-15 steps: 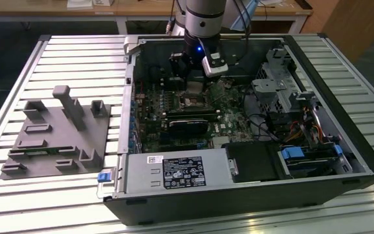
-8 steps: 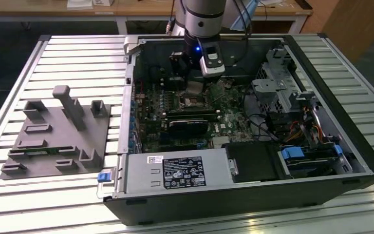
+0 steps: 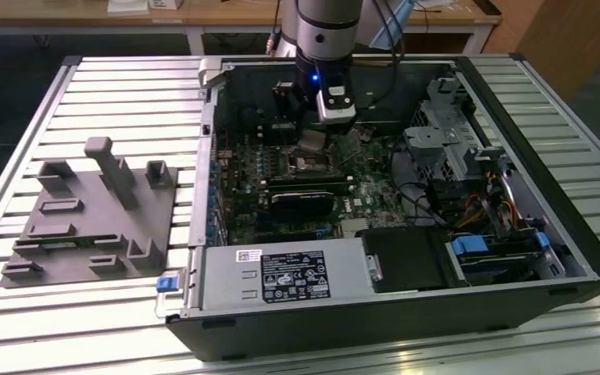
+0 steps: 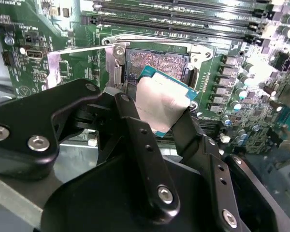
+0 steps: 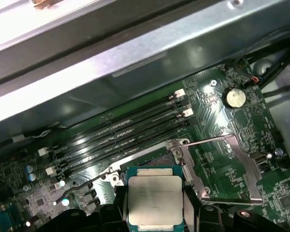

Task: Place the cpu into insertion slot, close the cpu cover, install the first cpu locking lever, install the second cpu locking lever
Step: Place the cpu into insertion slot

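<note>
1. Note the desk [image 3: 123, 94] of ribbed silver metal slats. It carries an open black case [image 3: 383, 328] and, to the exterior view's left, a grey fixture [image 3: 91, 211] with upright blocks.
2. Behind the desk, see wooden tables [image 3: 227, 16] with white legs, and a wooden cabinet [image 3: 576, 39] at the exterior view's right.
3. Inside the case, find the green board [image 3: 362, 183] on the floor of the case, with bundled cables towards the exterior view's right.
4. Locate the arm [image 3: 326, 23] reaching down into the case over the board, with a blue light lit near the wrist.
5. Find the claw [image 4: 159, 108] pinching the cpu [image 5: 154, 200], one black finger on each of two opposite edges.
6. See the cpu held tilted just above the slot [image 4: 157, 63], not seated, with the slot's coppery contact field exposed.
7. See the cover [image 4: 53, 70] swung open to one side of the slot, with the board visible through its window.
8. Beyond the slot, note long black memory slots [image 5: 125, 130] with white latches, and a round coin cell [image 5: 234, 96].
9. For writing, check the grey power supply [image 3: 279, 273]. It bears a black label [image 3: 294, 283] with white print and a small white sticker [image 3: 249, 255]. Note also faint print on the cpu top and white lettering on the board. Too small to read throughout.
</note>
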`<state>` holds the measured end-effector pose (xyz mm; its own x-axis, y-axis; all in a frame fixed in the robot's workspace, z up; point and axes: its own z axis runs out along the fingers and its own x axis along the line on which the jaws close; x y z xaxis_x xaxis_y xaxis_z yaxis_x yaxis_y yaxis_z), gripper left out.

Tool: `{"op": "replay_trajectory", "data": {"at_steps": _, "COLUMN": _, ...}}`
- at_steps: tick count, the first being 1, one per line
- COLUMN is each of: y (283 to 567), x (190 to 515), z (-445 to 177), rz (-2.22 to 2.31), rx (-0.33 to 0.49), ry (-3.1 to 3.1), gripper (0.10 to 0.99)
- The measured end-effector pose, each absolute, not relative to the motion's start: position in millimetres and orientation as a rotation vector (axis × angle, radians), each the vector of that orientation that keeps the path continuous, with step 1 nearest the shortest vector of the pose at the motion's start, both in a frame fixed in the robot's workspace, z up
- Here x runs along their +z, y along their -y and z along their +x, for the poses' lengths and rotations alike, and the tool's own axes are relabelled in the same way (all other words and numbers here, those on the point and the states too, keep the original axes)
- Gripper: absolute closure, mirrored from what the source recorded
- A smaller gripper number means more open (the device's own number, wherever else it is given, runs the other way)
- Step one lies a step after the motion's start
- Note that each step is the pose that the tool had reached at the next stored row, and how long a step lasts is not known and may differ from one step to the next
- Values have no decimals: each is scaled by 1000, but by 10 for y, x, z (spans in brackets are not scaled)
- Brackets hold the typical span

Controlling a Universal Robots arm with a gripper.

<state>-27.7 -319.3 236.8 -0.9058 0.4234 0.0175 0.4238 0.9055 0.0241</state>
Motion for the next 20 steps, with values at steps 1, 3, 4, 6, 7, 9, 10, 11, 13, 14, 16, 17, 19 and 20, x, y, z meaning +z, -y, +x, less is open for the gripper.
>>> {"op": "replay_trajectory", "data": {"at_steps": 1, "y": 3193, "x": 2367, "z": -277, "rz": -695, "rx": -43, "ry": 3051, "gripper": 545}}
{"op": "replay_trajectory", "data": {"at_steps": 3, "y": 3193, "x": 2367, "z": -277, "rz": -726, "rx": -43, "ry": 3044, "gripper": 545}}
{"op": "replay_trajectory", "data": {"at_steps": 4, "y": 3193, "x": 2367, "z": -277, "rz": -742, "rx": -43, "ry": 3041, "gripper": 545}}
{"op": "replay_trajectory", "data": {"at_steps": 6, "y": 3193, "x": 2367, "z": -277, "rz": -771, "rx": -43, "ry": 3034, "gripper": 545}}
{"op": "replay_trajectory", "data": {"at_steps": 7, "y": 3193, "x": 2367, "z": -277, "rz": -786, "rx": -43, "ry": 3030, "gripper": 545}}
{"op": "replay_trajectory", "data": {"at_steps": 9, "y": 3193, "x": 2367, "z": -277, "rz": -814, "rx": -43, "ry": 3023, "gripper": 545}}
{"op": "replay_trajectory", "data": {"at_steps": 10, "y": 3193, "x": 2367, "z": -277, "rz": -828, "rx": -44, "ry": 3019, "gripper": 545}}
{"op": "replay_trajectory", "data": {"at_steps": 11, "y": 3193, "x": 2367, "z": -277, "rz": -843, "rx": -44, "ry": 3015, "gripper": 545}}
{"op": "replay_trajectory", "data": {"at_steps": 13, "y": 3193, "x": 2366, "z": -277, "rz": -870, "rx": -44, "ry": 3008, "gripper": 545}}
{"op": "replay_trajectory", "data": {"at_steps": 14, "y": 3193, "x": 2366, "z": -277, "rz": -883, "rx": -44, "ry": 3004, "gripper": 545}}
{"op": "replay_trajectory", "data": {"at_steps": 16, "y": 3193, "x": 2366, "z": -277, "rz": -909, "rx": -44, "ry": 2997, "gripper": 545}}
{"op": "replay_trajectory", "data": {"at_steps": 17, "y": 3193, "x": 2366, "z": -277, "rz": -923, "rx": -44, "ry": 2993, "gripper": 545}}
{"op": "replay_trajectory", "data": {"at_steps": 19, "y": 3193, "x": 2366, "z": -277, "rz": -949, "rx": -44, "ry": 2985, "gripper": 545}}
{"op": "replay_trajectory", "data": {"at_steps": 20, "y": 3193, "x": 2366, "z": -277, "rz": -960, "rx": -44, "ry": 2981, "gripper": 545}}
